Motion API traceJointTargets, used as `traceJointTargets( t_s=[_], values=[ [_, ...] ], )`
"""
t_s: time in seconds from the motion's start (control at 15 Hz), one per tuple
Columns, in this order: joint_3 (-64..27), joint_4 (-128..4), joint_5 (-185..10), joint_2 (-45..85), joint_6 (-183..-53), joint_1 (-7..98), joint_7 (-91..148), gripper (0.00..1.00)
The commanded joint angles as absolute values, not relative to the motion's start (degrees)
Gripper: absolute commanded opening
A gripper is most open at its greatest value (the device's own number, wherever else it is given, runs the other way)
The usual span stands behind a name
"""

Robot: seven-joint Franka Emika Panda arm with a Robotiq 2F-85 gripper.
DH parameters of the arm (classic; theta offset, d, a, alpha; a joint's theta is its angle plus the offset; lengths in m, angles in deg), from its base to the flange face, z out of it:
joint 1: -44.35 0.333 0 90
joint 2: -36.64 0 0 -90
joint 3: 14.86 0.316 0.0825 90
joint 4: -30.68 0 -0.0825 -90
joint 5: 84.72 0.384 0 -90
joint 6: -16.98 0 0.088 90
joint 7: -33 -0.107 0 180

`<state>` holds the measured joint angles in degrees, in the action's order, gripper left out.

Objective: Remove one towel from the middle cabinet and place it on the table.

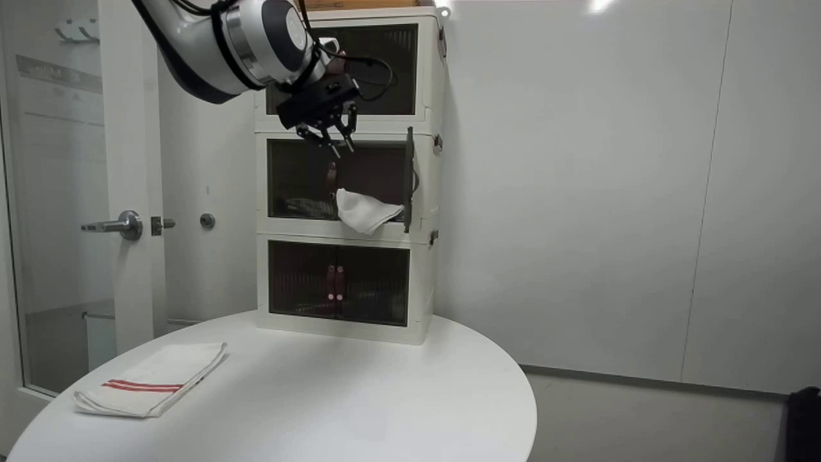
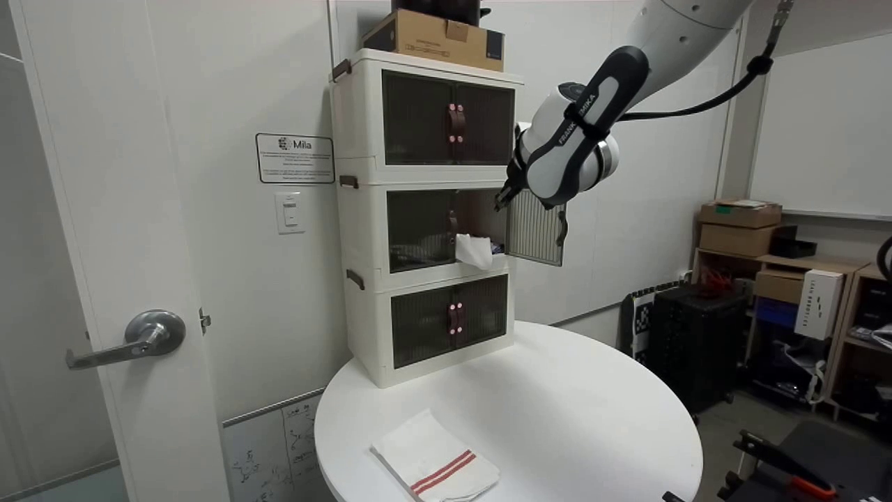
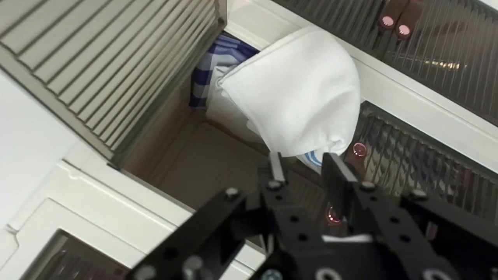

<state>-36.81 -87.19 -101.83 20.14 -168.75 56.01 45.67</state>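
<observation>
A white towel hangs over the front lip of the middle cabinet's open right side in both exterior views [image 1: 364, 212] [image 2: 474, 252]. It fills the upper middle of the wrist view [image 3: 299, 93], with a blue stripe near the fingertips. The middle cabinet [image 1: 262, 179] has its right door [image 2: 535, 226] swung open and its left door shut. A blue-checked cloth [image 3: 202, 77] lies inside. My gripper [image 1: 344, 153] is open and empty, above and in front of the hanging towel. Its fingertips [image 3: 302, 159] are apart, with nothing held. The white table [image 1: 385, 398] is below.
A folded white towel with red stripes [image 1: 151, 382] lies on the table, also seen in an exterior view [image 2: 439, 464]. The bottom cabinet [image 2: 449, 321] and top cabinet [image 2: 449, 118] are shut. The open door [image 3: 116, 66] sticks out beside the opening. A cardboard box [image 2: 439, 40] sits on top.
</observation>
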Motion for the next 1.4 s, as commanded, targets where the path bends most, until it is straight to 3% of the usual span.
traceJointTargets(
  t_s=[0.0, 0.33, 0.53, 0.93, 1.33],
  values=[
    [-34.63, -92.3, -102.26, 23.41, -168.66, 55.77, 46.37, 0.63],
    [-21.94, -90.49, -101.11, 19.25, -167.44, 48.64, 47.63, 0.98],
    [-20.37, -87.4, -102.55, 15.92, -166.6, 47.45, 48.65, 1.0],
    [-27.2, -77.96, -102.58, 7.53, -166.75, 50.24, 50.91, 1.0],
    [-23.34, -67.71, -102.84, 0.24, -164.43, 47.24, 51.25, 1.0]
  ],
)
